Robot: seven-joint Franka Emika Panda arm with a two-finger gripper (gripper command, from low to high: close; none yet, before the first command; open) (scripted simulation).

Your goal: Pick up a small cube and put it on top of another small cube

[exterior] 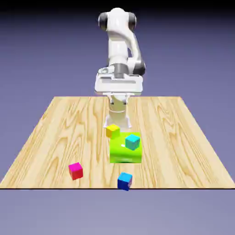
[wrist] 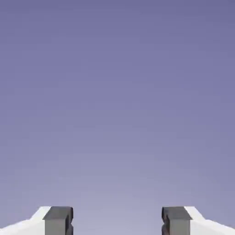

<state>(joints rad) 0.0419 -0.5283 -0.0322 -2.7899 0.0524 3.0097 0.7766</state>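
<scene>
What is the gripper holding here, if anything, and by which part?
Nothing is held: in the hand view the gripper stands open, with only plain backdrop between its fingertips.

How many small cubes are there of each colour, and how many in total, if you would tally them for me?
Yellow cube: 1
Cyan cube: 1
Red-magenta cube: 1
Blue cube: 1
Total: 4

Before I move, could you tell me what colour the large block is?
Lime green; exterior view shows it best.
</scene>
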